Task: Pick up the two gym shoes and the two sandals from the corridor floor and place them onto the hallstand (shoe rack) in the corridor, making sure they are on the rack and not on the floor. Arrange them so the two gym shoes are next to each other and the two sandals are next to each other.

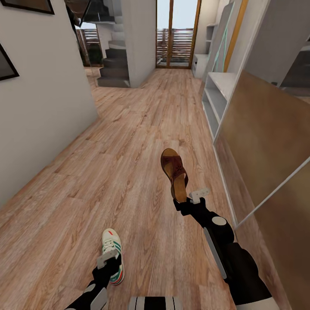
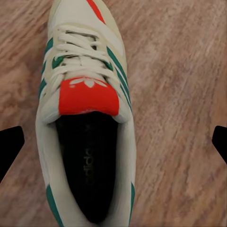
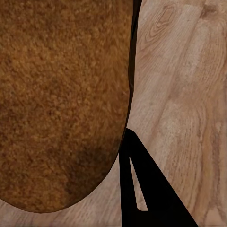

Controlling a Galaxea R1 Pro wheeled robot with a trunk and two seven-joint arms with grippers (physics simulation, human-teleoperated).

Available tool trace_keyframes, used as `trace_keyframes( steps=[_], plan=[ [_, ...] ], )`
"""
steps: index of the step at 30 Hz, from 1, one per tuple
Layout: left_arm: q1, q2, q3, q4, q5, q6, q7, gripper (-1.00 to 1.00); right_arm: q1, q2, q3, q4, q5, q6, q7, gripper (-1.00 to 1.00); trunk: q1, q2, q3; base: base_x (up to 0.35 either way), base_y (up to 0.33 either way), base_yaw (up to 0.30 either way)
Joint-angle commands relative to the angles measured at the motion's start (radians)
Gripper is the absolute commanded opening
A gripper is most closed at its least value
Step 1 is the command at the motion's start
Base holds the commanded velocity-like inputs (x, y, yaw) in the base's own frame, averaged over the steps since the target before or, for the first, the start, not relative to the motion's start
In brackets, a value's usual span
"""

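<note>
Nearest our base, on the corridor floor (image 1: 107, 172), our left gripper (image 1: 108, 261) hangs open over a gym shoe (image 1: 113, 254) lying lengthwise, toe pointing down the hall. Farther ahead, our right gripper (image 1: 185, 200) clamps a sandal (image 1: 174, 172) by its heel, toe aimed away, beside the hallstand (image 1: 215, 99).

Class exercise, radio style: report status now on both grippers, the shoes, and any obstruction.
Right gripper shut on brown leather sandal, lifted. Left gripper open over white green-striped sneaker on wood-plank floor. Pale grey-white rack ahead right, path unobstructed.
</note>
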Motion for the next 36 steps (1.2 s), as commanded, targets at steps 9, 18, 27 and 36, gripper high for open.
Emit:
trace_keyframes(
  steps=[9, 18, 27, 36],
  plan=[
    [0.000, -0.001, 0.000, 0.001, 0.015, -0.007, 0.089, 1.00, 0.000, 0.000, -0.001, -0.001, 0.007, 0.004, 0.006, -1.00, 0.000, 0.000, -0.007, 0.000, 0.000, 0.000],
    [0.000, -0.002, -0.002, 0.002, 0.017, -0.044, 0.124, 1.00, 0.000, 0.000, -0.001, -0.001, 0.007, 0.005, 0.006, -1.00, 0.000, 0.000, -0.015, 0.000, 0.000, 0.000],
    [0.000, -0.005, -0.003, 0.002, 0.013, -0.047, 0.125, 1.00, 0.000, 0.000, -0.001, -0.001, 0.007, 0.005, 0.006, -1.00, 0.003, -0.002, -0.047, 0.000, 0.000, -0.002],
    [0.000, -0.006, -0.004, 0.002, 0.008, -0.047, 0.124, 1.00, 0.000, 0.000, -0.002, -0.001, 0.007, 0.004, 0.006, -1.00, 0.006, -0.003, -0.078, 0.000, 0.000, -0.084]
  ],
)
